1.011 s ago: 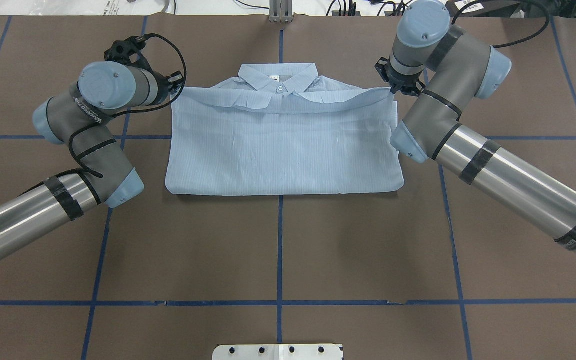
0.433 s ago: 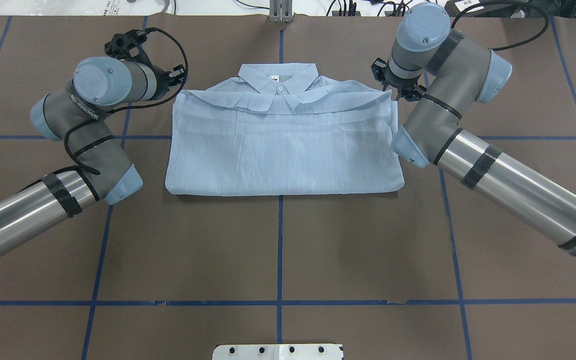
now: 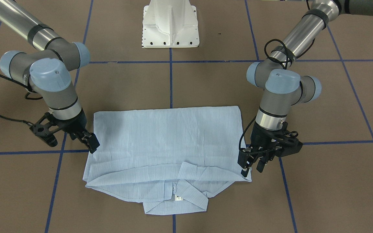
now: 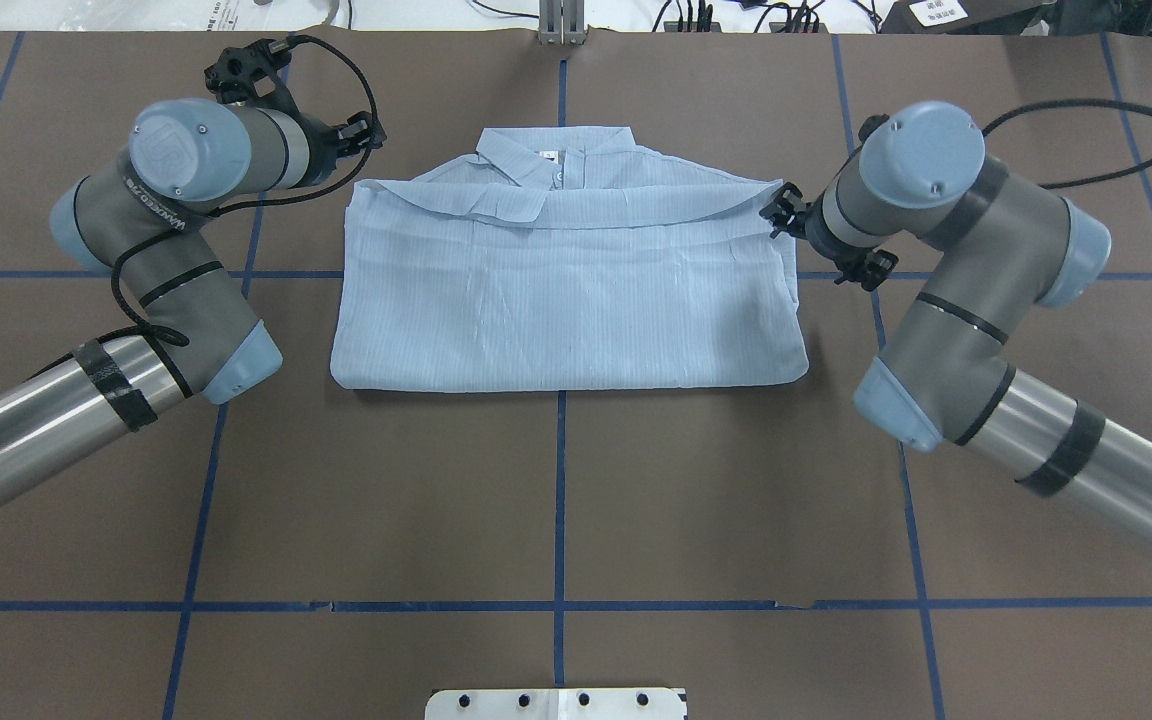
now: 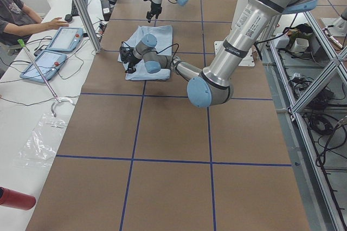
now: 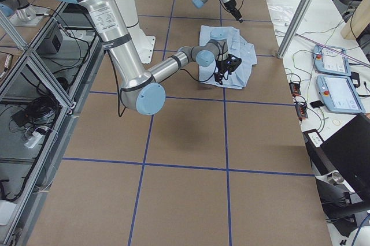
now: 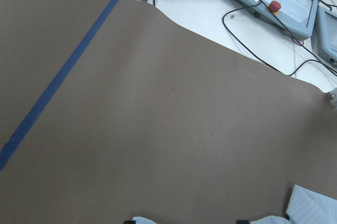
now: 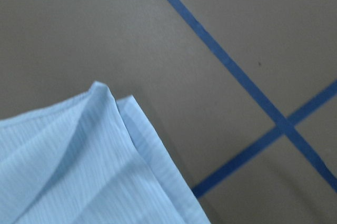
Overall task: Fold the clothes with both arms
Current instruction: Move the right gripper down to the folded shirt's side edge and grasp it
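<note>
Exterior front-facing view: shirt (image 3: pixel 167 139) folded hem-to-collar, flat on table (image 3: pixel 206 81) between both grippers. Left gripper (image 3: pixel 252 167) spread, empty, at one collar-side corner; right gripper (image 3: pixel 89 144) beside the other (spread or closed: cannot tell). Likely step: release. Next: right gripper briefly grips the fold-side corner on its side.

From my end, the shirt (image 4: pixel 566 300) lies on the table (image 4: pixel 556 500) midway between the left and right edges. It's closer to the far edge, with its collar (image 4: pixel 556 155) pointing that way. The left gripper (image 3: pixel 251 169) hangs at the shirt's far-left corner. The right gripper (image 3: pixel 92 147) is just beside its right side, near the far corner. The base (image 4: pixel 556 703) sits mid near edge.
</note>
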Robot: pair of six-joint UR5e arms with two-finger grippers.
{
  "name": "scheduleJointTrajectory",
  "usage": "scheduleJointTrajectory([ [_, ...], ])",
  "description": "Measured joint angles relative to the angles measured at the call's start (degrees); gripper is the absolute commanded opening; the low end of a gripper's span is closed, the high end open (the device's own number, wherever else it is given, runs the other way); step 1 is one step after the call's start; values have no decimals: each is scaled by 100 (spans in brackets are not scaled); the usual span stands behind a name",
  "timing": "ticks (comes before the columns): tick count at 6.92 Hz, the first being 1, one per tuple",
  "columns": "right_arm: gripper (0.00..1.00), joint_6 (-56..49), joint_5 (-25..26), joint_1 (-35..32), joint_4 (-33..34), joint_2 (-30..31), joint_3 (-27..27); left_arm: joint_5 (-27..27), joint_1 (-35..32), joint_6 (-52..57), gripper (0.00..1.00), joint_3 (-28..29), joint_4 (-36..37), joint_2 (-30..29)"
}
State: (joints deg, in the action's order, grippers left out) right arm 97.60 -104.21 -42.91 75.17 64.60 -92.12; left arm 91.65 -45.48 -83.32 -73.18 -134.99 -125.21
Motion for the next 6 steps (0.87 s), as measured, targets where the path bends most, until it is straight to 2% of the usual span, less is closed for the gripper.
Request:
scheduleJointTrajectory([
  [1, 91, 373, 86, 260, -1, 167, -268, -4, -3, 5, 70, -31, 0, 20],
  [2, 80, 574, 186, 434, -2, 278, -395, -6, -4, 5, 70, -42, -1, 27],
  [3, 72, 649, 242, 506, -2, 378, -458, -6, -4, 2, 70, -44, -3, 33],
  [6, 40, 689, 277, 639, -2, 474, -503, -9, -4, -8, 70, -46, -3, 40],
])
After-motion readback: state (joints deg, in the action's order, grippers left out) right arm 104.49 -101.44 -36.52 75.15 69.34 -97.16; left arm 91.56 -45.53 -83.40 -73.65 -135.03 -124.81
